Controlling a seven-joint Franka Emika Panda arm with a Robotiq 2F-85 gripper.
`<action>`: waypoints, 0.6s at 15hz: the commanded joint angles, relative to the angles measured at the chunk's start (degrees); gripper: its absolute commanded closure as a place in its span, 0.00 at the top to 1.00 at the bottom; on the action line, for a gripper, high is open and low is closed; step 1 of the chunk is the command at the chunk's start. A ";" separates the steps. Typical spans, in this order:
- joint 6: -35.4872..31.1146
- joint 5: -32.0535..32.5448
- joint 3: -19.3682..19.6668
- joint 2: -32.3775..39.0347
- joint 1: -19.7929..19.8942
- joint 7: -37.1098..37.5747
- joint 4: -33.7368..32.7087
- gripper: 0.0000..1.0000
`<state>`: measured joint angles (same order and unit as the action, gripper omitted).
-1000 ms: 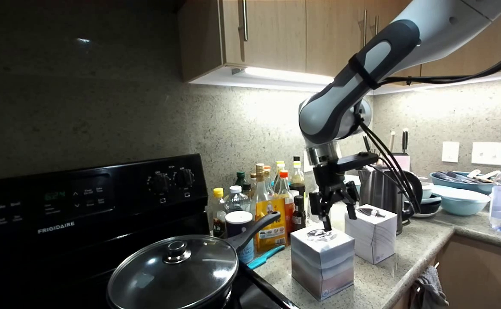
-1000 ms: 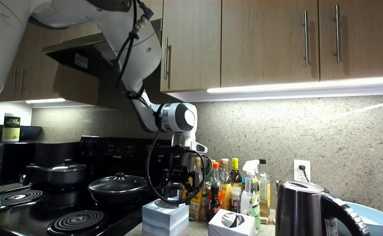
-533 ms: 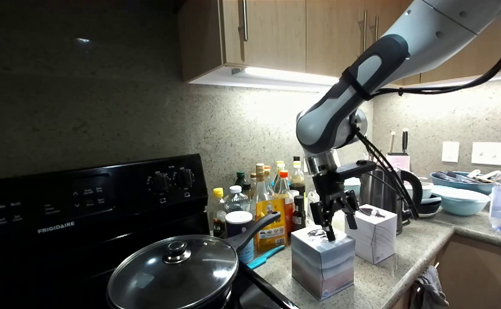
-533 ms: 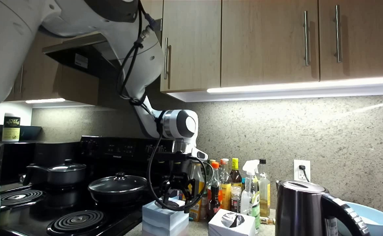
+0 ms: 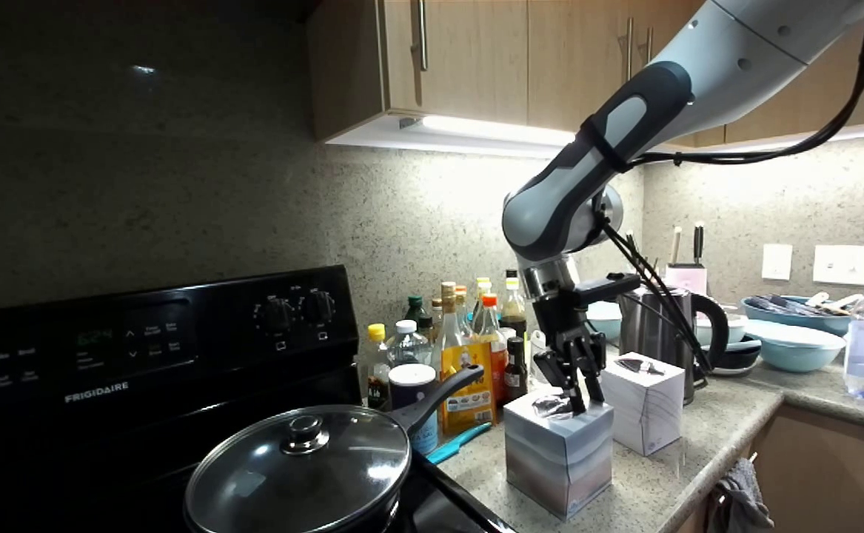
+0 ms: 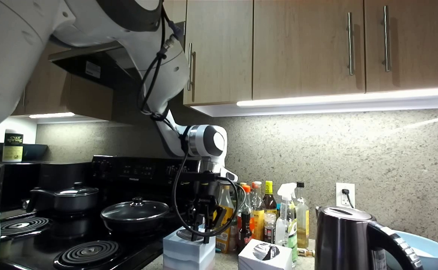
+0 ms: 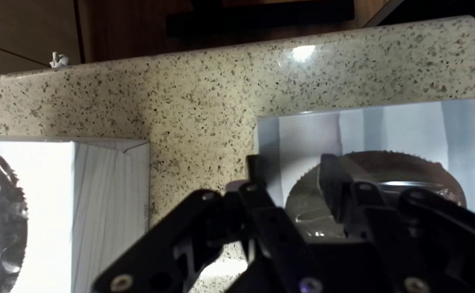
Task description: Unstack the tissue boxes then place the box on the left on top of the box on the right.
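Note:
Both tissue boxes stand apart on the counter. The left box, blue and pink with wave bands (image 5: 559,466), is by the stove; the right box is white with thin lines (image 5: 645,409). My gripper (image 5: 586,404) reaches down at the top of the left box. In the wrist view, one fingertip (image 7: 257,167) is at that box's edge facing the white box, the other (image 7: 329,173) at its foil-covered opening. A strip of box top shows between the partly closed fingers. Whether they pinch it cannot be told; the tips are dark and blurred.
A lidded pan (image 5: 302,466) is on the stove, its handle pointing toward several bottles (image 5: 469,370) behind the boxes. A teal knife (image 5: 461,443) lies beside the left box. Past the white box stand a kettle (image 6: 342,240) and bowls (image 5: 794,344). The counter edge (image 7: 204,53) runs close by.
My gripper has come down onto the left box and its fingers have moved much closer together. The left box has turned slightly. The white box has stayed put.

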<state>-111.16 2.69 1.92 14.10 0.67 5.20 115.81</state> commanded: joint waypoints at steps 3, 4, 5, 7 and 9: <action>1.14 -1.55 -0.12 0.36 0.68 -2.13 -1.09 0.05; 1.27 -1.46 -0.12 0.06 0.66 -2.15 -0.97 0.07; 1.36 -1.27 -0.08 -0.26 0.61 -1.94 -0.85 0.05; 1.75 -0.52 0.04 -1.16 0.51 -1.81 -0.46 0.07; 2.04 -0.36 0.09 -1.97 0.51 -1.79 -0.21 0.44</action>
<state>-110.91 2.68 2.02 13.88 0.71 5.11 115.28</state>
